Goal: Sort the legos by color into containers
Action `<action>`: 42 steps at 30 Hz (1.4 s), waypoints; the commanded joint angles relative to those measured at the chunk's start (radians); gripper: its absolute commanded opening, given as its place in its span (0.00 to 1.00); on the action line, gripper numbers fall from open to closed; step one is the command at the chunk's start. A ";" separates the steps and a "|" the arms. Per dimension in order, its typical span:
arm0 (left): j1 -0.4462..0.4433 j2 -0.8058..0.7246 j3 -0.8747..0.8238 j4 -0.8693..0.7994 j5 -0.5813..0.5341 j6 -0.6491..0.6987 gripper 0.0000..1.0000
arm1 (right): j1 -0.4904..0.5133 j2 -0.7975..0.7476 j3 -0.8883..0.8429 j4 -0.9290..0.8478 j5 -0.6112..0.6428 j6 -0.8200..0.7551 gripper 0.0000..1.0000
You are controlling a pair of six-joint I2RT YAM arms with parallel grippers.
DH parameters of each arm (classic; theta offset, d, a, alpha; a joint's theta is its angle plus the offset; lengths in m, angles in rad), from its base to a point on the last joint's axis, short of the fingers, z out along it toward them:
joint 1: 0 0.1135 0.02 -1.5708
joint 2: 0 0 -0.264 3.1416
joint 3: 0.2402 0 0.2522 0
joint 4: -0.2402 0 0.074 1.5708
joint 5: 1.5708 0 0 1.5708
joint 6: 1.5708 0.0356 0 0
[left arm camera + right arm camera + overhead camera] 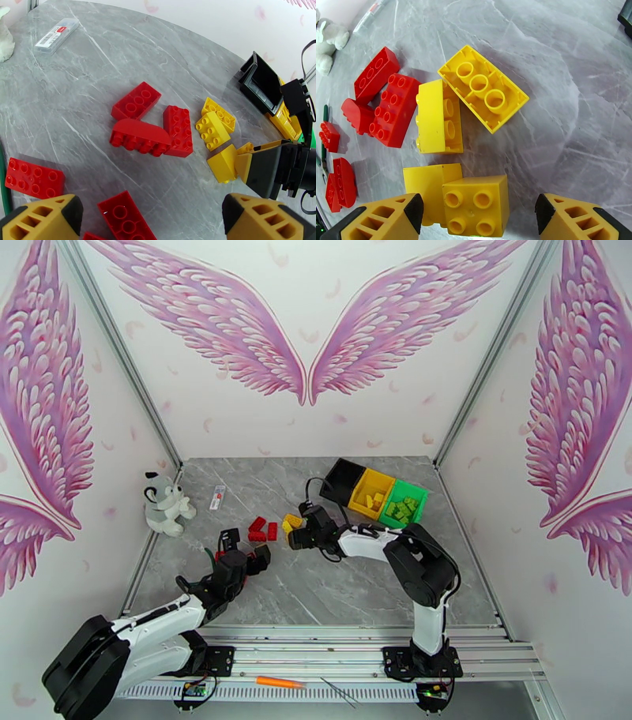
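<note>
While the left gripper [152,215] and right gripper [478,211] both gape wide, gripping nothing, red legos [259,529] and yellow legos [293,521] lie loose beneath them.
Beside the black bin [340,477], the yellow bin [363,511] holds yellow bricks [373,497], and the green bin [422,504] holds green bricks [404,509].

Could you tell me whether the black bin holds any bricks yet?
No, the black bin shows only its bare dark floor.

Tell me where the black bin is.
In the top view the black bin stands far back, right of centre, at the left end of the bin row, directly beside the yellow bin.
</note>
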 commanded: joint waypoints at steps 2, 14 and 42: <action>0.003 0.006 0.020 0.014 0.017 -0.004 0.99 | -0.018 -0.031 -0.031 0.018 -0.004 0.017 0.78; -0.035 0.061 0.068 0.027 0.035 0.004 0.99 | -0.035 -0.028 -0.017 0.042 -0.040 0.034 0.81; -0.139 0.363 0.239 0.125 0.068 0.002 0.99 | -0.101 0.016 -0.022 0.040 -0.035 0.044 0.41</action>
